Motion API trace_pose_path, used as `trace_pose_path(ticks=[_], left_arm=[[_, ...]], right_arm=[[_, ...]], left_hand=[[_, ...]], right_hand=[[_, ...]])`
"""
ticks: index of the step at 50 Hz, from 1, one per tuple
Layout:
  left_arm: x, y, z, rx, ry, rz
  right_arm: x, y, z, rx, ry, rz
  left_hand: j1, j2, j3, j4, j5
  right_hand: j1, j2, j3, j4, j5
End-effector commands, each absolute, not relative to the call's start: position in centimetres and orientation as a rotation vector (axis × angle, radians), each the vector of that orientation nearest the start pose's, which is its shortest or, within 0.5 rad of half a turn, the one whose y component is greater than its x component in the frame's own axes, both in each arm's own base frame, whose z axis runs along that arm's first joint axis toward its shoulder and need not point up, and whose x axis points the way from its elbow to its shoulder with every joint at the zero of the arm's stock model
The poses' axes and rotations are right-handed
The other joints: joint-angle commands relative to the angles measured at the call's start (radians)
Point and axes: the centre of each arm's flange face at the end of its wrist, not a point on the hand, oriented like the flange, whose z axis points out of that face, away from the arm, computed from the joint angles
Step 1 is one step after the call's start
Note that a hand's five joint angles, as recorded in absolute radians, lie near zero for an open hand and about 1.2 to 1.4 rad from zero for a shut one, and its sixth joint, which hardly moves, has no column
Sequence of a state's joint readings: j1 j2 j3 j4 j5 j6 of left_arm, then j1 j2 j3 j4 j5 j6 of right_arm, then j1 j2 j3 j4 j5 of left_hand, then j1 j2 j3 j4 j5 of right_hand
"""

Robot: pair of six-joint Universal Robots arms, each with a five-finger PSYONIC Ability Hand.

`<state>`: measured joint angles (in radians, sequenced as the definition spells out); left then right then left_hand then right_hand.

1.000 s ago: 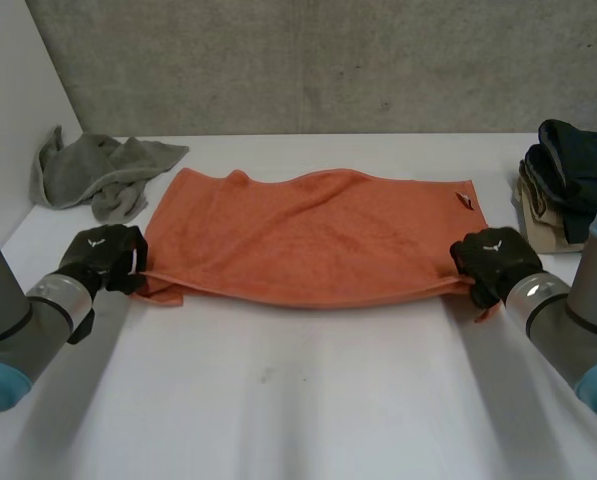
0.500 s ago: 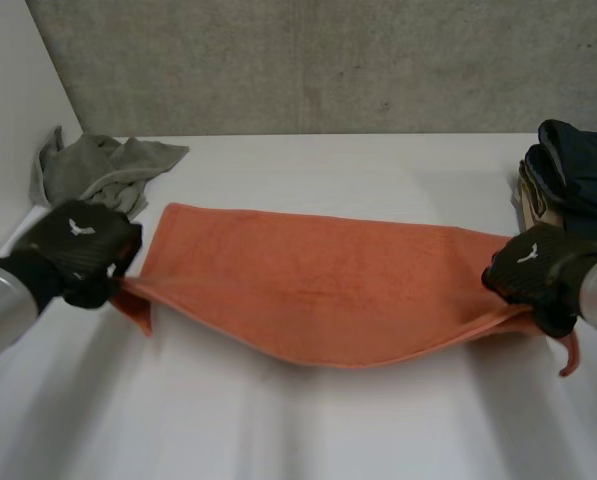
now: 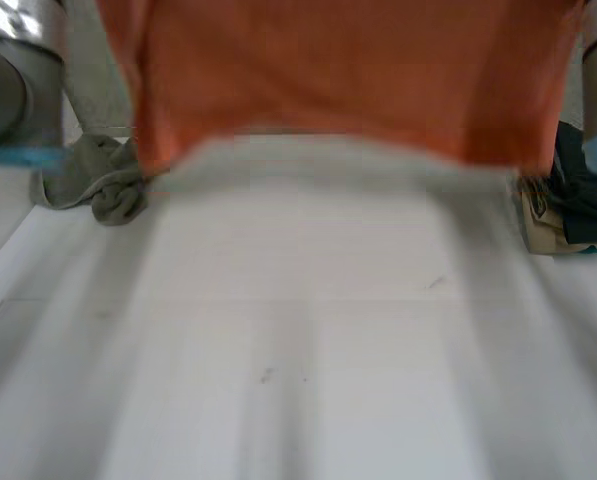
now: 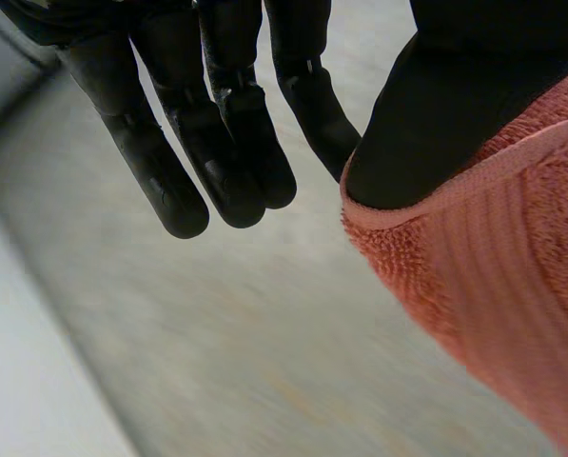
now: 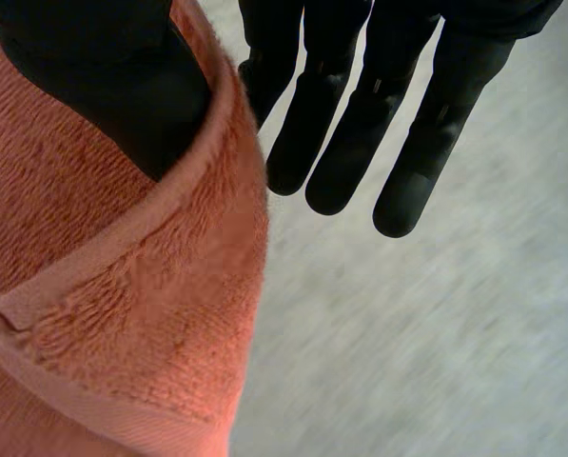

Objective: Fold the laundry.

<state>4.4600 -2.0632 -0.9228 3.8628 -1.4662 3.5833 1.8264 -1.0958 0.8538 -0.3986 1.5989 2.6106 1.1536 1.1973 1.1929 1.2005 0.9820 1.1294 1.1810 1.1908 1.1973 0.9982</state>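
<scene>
Two hands: the left hand (image 4: 426,124) and the right hand (image 5: 103,86) each pinch one top corner of the orange towel (image 3: 338,80) with the thumb. The other fingers are straight and off the cloth.
Towel: up in the air, hanging wide above the table (image 3: 308,330).
Might go wrong: the pinch is small, so a fast swing could pull a corner free and the towel would fall in a heap.

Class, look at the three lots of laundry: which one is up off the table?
The orange towel: it hangs in the air, while the grey cloth and the dark and beige pile lie on the table.
</scene>
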Motion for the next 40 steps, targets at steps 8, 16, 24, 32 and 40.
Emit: trace_pose_path(ticks=[8,16,24,32,40], left_arm=[[-23.0,-41.0,32.8,0.625,1.413,-2.625],[-23.4,-39.4,22.7,0.841,1.767,-2.41],[-22.6,-34.0,14.1,1.076,2.071,-2.043],[-19.1,-24.4,14.3,1.358,2.215,-1.53],[-17.0,-17.0,16.6,1.615,2.317,-1.117]], right_arm=[[25.5,-40.5,33.0,-0.893,1.73,-2.687],[25.8,-40.6,22.6,-1.069,2.098,-2.25],[24.3,-38.5,15.0,-1.3,2.413,-1.838],[21.1,-29.5,16.0,-1.626,2.642,-1.286],[16.6,-23.2,18.7,-2.048,2.596,-1.11]], left_hand=[[0.243,0.199,0.203,0.196,0.24],[0.243,0.199,0.203,0.196,0.24],[0.243,0.199,0.203,0.196,0.24],[0.243,0.199,0.203,0.196,0.24],[0.243,0.199,0.203,0.196,0.24]], right_hand=[[0.267,0.215,0.205,0.199,0.223],[0.267,0.215,0.205,0.199,0.223],[0.267,0.215,0.205,0.199,0.223],[0.267,0.215,0.205,0.199,0.223],[0.267,0.215,0.205,0.199,0.223]])
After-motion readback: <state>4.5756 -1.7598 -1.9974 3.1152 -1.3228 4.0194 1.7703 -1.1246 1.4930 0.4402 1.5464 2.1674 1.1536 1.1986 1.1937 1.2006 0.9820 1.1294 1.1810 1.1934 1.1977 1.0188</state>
